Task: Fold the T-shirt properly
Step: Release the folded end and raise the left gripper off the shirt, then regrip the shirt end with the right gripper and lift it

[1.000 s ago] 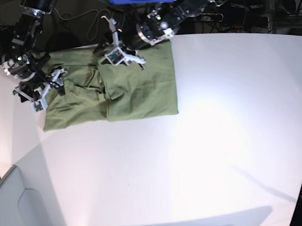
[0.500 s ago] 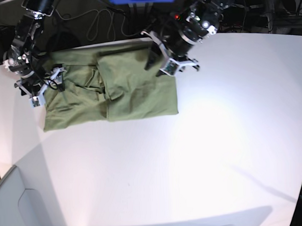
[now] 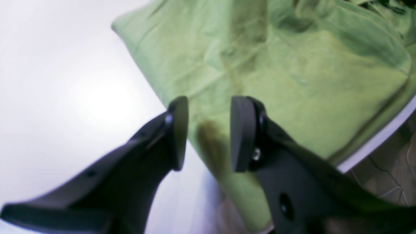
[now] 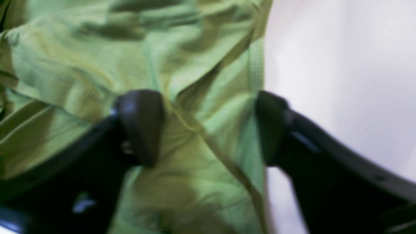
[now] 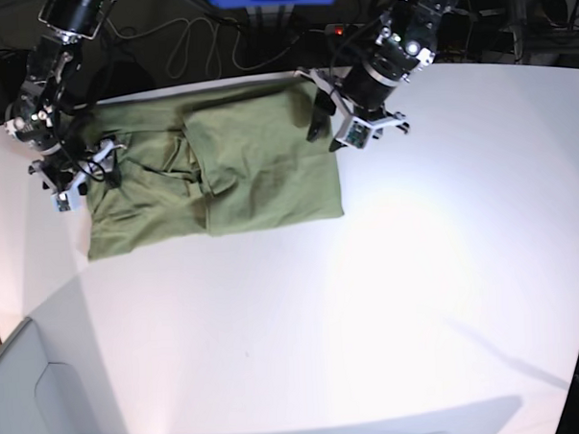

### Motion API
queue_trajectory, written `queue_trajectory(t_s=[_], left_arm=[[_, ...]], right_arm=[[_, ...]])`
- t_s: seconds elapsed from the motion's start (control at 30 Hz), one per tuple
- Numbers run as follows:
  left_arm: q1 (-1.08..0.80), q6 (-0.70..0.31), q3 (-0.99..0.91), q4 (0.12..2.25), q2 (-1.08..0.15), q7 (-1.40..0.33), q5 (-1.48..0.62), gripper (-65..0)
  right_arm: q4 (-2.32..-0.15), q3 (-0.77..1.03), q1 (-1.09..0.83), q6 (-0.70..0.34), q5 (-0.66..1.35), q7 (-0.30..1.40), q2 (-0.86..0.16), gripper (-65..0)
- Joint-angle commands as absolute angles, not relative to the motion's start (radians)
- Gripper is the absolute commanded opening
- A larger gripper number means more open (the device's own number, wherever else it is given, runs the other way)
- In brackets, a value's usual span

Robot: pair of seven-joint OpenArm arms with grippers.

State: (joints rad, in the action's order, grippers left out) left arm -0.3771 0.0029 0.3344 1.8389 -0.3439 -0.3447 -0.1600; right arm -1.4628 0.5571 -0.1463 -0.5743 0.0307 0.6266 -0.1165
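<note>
Two hands sit at opposite edges of the T-shirt [image 5: 211,177], both with fingers apart and gripping nothing.

Lying partly folded on the white desk [image 5: 389,299], the T-shirt shows a doubled panel on its side toward the left hand [image 5: 355,126], which hovers just over that panel's outer edge with a clear gap between its pads. The right hand [image 5: 76,173] sits at the shirt's far sleeve side, straddling a wrinkled ridge and hem, not yet pinched. I judge the risks as these: the right hand could catch one thin layer only, so the fold drags unevenly, or the left hand could slip past the edge and close on bare desk.
</note>
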Motion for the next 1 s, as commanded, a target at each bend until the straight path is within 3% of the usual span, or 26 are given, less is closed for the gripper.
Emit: queue_trajectory(t_s=[0.0, 0.3, 0.53, 0.67, 0.97], left_arm=[[-0.378, 0.001, 0.332, 1.853, -0.346, -0.323, -0.165, -44.2], [-0.371, 0.001, 0.323, 1.799, -0.344, -0.321, -0.165, -44.2], [-0.371, 0.001, 0.255, 1.739, -0.294, -0.321, -0.165, -44.2], [-0.369, -0.001, 0.236, 1.699, -0.272, -0.321, -0.165, -44.2], [-0.343, -0.001, 0.239, 1.689, -0.263, -0.326, -0.165, -44.2]], right_arm=[[-1.449, 0.552, -0.159, -0.588, 0.005, 0.713, -0.113, -35.7], [-1.451, 0.552, -0.168, -0.588, 0.005, 0.713, -0.11, -65.0], [-1.475, 0.552, -0.168, -0.619, 0.01, 0.711, -0.108, -64.9], [-1.587, 0.558, -0.171, -0.68, 0.008, 0.713, -0.077, -64.9], [-1.787, 0.553, -0.191, -0.698, 0.008, 0.722, -0.015, -64.9]])
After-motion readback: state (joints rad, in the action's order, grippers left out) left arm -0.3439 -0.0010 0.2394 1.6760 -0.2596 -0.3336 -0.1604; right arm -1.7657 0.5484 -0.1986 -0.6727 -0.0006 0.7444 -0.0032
